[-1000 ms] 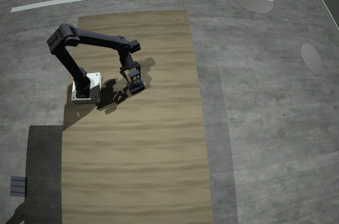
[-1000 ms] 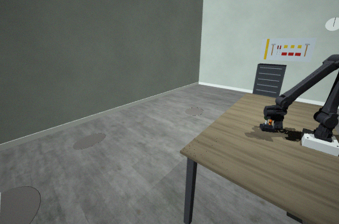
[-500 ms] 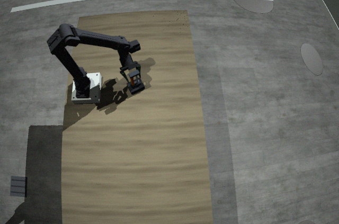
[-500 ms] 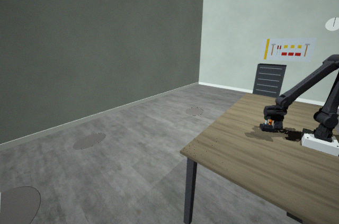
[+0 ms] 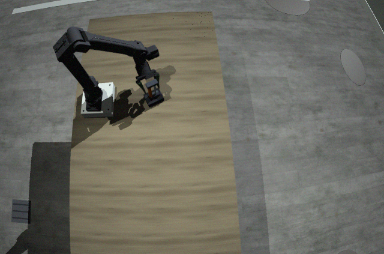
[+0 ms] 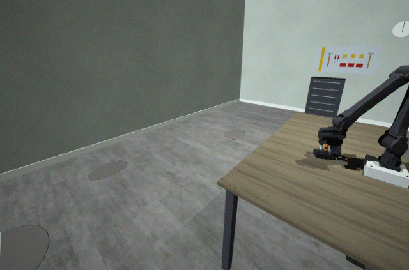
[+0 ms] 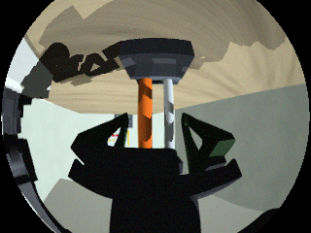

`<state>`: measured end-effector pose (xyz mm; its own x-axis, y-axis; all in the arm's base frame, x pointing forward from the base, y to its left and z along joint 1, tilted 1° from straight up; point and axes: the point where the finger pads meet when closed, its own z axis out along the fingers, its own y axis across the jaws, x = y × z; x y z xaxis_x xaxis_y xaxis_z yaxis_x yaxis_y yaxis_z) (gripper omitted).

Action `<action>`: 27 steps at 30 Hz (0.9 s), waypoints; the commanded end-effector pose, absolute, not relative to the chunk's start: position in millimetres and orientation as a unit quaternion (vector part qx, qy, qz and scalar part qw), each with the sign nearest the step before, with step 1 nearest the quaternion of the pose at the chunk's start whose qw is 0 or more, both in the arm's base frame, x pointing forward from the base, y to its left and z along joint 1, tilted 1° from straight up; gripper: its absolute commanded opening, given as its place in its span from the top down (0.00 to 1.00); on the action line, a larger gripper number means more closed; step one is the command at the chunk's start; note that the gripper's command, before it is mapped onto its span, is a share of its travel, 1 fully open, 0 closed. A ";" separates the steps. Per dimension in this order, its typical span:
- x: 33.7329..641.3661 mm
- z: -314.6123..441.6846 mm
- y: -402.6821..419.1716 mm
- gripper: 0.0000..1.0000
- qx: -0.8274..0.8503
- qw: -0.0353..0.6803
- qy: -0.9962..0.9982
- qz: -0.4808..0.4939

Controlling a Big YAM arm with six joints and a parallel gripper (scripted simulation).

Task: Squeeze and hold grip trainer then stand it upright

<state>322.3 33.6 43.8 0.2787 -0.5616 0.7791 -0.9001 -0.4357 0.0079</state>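
Observation:
The grip trainer (image 5: 153,92) stands upright on the wooden table, near the arm's base. It has a dark base and a dark top cap. In the wrist view its orange foam bar (image 7: 147,113) and thin grey bar (image 7: 170,113) stand side by side with a gap between them. My gripper (image 7: 155,116) is open, with one finger on each side of the two bars, and neither finger presses on them. It also shows in the top view (image 5: 148,84) and the exterior view (image 6: 325,147), over the trainer (image 6: 322,151).
The arm's white base block (image 5: 98,103) sits on the table just left of the trainer. The table's left edge lies beyond the base. A dark drawer cabinet (image 6: 324,96) stands on the floor behind the table.

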 end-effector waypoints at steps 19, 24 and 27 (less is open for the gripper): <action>329.1 72.9 63.1 0.24 0.762 0.209 -0.487 0.373; 324.1 78.5 71.6 0.24 0.763 0.211 -0.486 0.371; 320.5 87.1 79.2 0.24 0.762 0.208 -0.487 0.372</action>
